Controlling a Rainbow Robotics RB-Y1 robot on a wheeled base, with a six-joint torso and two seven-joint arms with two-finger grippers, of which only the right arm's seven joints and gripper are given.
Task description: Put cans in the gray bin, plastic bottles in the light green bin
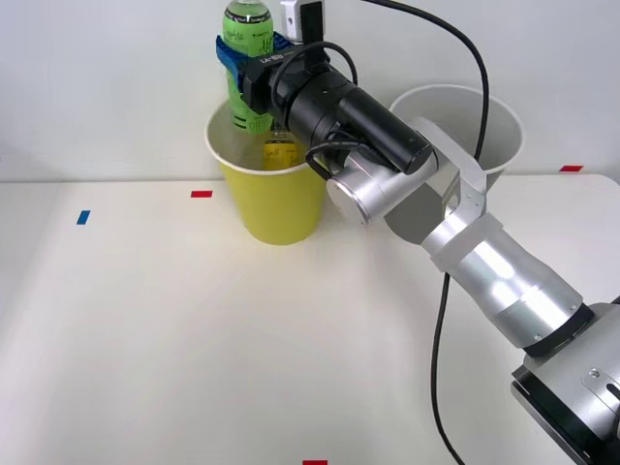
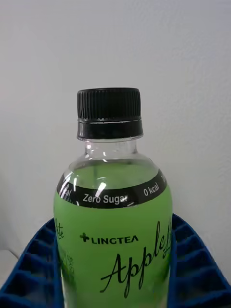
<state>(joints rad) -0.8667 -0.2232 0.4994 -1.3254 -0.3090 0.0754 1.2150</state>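
Green bottle [image 2: 113, 226] label reads "LINCTEA", "Apple", "Zero Sugar", "0 kcal".

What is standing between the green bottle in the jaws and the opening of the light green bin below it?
Nothing visible. The right gripper holds the green bottle upright over the light green bin, its mouth open. A yellow-labelled bottle already lies inside, low, leaving room.

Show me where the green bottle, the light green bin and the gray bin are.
green bottle [image 2: 113, 240], right wrist view, on its label.
light green bin [image 1: 276, 208], front view, on its outer wall.
gray bin [image 1: 499, 131], front view, on its inner wall.
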